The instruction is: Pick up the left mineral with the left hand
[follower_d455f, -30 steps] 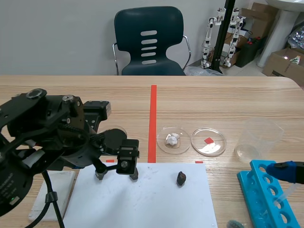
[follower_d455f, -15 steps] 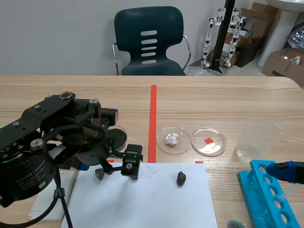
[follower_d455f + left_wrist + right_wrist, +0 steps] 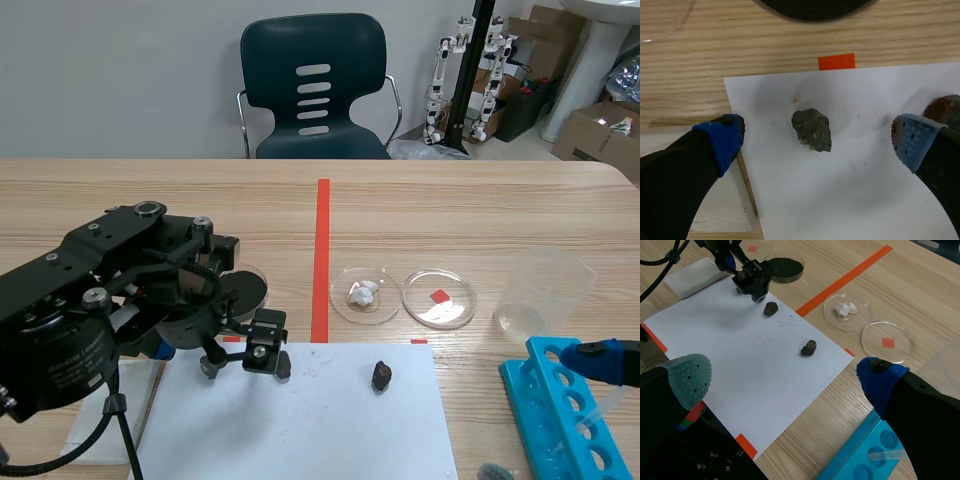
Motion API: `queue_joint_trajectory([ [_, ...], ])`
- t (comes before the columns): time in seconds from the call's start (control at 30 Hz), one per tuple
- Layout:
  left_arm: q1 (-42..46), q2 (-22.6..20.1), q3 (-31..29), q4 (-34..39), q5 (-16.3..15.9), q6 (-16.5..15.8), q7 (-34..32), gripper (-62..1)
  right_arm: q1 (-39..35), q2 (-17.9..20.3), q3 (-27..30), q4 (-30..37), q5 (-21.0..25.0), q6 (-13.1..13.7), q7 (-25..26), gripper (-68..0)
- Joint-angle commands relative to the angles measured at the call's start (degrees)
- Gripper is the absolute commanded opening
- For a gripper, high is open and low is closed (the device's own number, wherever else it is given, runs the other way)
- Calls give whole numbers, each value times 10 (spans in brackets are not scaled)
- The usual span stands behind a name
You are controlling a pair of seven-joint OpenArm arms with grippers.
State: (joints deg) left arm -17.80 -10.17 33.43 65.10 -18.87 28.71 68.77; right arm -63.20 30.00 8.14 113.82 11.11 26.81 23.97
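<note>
Bright, even indoor light falls from above. The left gripper (image 3: 246,367) casts a soft, faint shadow on the paper (image 3: 330,425); the right dish (image 3: 438,298) shows white glare.

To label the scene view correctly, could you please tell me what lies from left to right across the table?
Left end effector → dish with white lumps → empty dish over a red mark → clear beaker.

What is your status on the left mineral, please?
Left fingers open, straddling left mineral on the paper, not touching. Right fingers open, empty. Second mineral close beside one left finger.
</note>
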Motion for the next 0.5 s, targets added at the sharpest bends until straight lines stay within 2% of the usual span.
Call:
queue_joint_trajectory([
  [0.0, -10, 0, 0, 2, 2, 0, 0, 2, 2, 0, 2, 4, 7, 0, 8, -71],
  [0.37, -11, 0, 0, -19, -13, 0, 1, -3, 2, 0, 2, 4, 7, 0, 8, -71],
  [0.47, -11, 0, 0, -19, -15, 0, 4, -79, 2, 0, 2, 4, 7, 0, 8, -71],
])
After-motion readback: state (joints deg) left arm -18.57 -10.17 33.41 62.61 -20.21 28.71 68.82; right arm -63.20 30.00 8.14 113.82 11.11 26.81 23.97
